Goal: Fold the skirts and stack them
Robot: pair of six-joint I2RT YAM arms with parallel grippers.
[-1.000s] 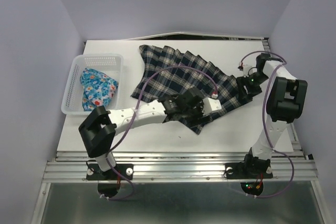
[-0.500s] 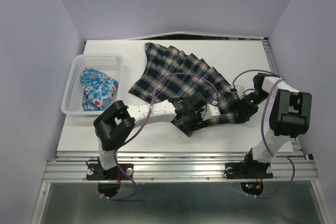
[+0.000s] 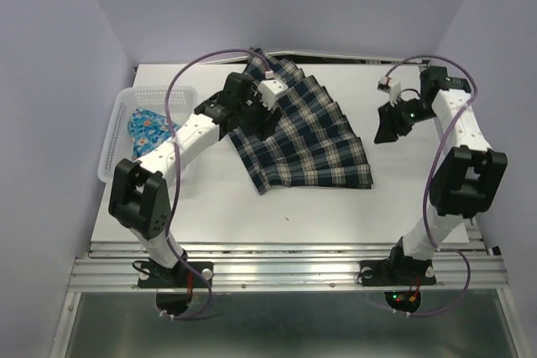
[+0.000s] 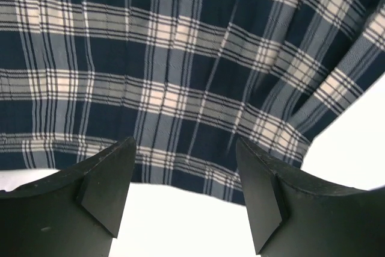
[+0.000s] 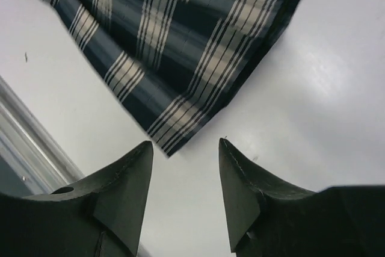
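Observation:
The dark navy plaid skirt lies spread as a pleated fan in the middle of the table. My left gripper is open over its far-left edge; the left wrist view shows plaid cloth ahead of the open jaws and nothing between them. My right gripper is open and empty, apart from the skirt on its left; in the right wrist view a skirt corner lies just ahead. The blue floral skirt sits crumpled in the basket.
The white lattice basket stands at the table's left edge. A metal rail runs along the near edge. Purple cables loop above both arms. Walls close in on the left, the right and the back.
Both grippers left the skirt's near edge. My left arm swung to the skirt's far-left side and my right arm rose. The skirt now lies flatter and fanned out.

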